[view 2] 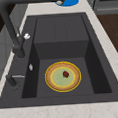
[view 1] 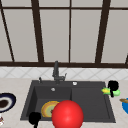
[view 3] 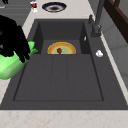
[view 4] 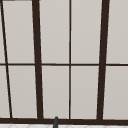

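My right hand (view 1: 113, 85) hangs over the counter at the sink's right rim, its fingers curled over a light green rounded thing (view 1: 115, 92) with a yellow end. The right side view has the same hand (view 3: 12, 37) draped over the green thing (view 3: 10, 66) beside the draining side. My left hand (view 1: 34, 118) floats at the sink's front left corner. A yellow-rimmed plate (view 2: 62, 76) with a small red bit (view 2: 65, 74) on it lies flat in the basin. A big red ball (view 1: 67, 115) sits low in the front view, before the sink's front edge.
The black sink (view 1: 90, 105) has a basin on the left and a draining side on the right, with a dark faucet (view 1: 56, 71) behind. A dark-rimmed plate (view 1: 6, 101) stands on the left counter, a blue bowl (view 2: 67, 1) on the right counter. A window is behind.
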Robot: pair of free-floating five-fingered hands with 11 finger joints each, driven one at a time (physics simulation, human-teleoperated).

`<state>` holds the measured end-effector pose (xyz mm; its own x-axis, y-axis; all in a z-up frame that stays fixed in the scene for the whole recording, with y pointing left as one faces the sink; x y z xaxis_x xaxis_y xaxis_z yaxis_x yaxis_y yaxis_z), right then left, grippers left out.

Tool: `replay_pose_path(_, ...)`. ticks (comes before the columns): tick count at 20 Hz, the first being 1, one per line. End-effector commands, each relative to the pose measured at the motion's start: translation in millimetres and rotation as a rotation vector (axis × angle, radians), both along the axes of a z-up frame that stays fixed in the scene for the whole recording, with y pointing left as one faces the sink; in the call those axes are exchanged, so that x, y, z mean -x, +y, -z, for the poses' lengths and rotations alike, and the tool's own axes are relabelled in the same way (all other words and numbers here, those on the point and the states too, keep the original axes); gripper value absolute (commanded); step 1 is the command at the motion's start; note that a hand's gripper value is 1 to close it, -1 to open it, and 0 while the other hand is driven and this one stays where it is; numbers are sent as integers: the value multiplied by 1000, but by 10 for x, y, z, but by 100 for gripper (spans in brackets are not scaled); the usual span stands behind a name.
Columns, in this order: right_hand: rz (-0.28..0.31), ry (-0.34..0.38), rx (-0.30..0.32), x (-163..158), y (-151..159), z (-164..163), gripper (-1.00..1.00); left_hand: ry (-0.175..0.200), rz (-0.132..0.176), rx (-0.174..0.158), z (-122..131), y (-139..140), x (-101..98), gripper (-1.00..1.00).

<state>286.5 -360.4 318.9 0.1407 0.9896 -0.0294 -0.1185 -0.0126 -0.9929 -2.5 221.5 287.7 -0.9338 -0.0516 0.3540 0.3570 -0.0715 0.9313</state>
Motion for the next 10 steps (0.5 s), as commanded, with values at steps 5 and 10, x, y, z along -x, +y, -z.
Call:
replay_pose_path(5,-146,5,5,73,342,15,100,0,0,0,0,0,0,0)
replay_pose_path(10,-129,7,-5,70,633,44,100,0,0,0,0,0,0,0)
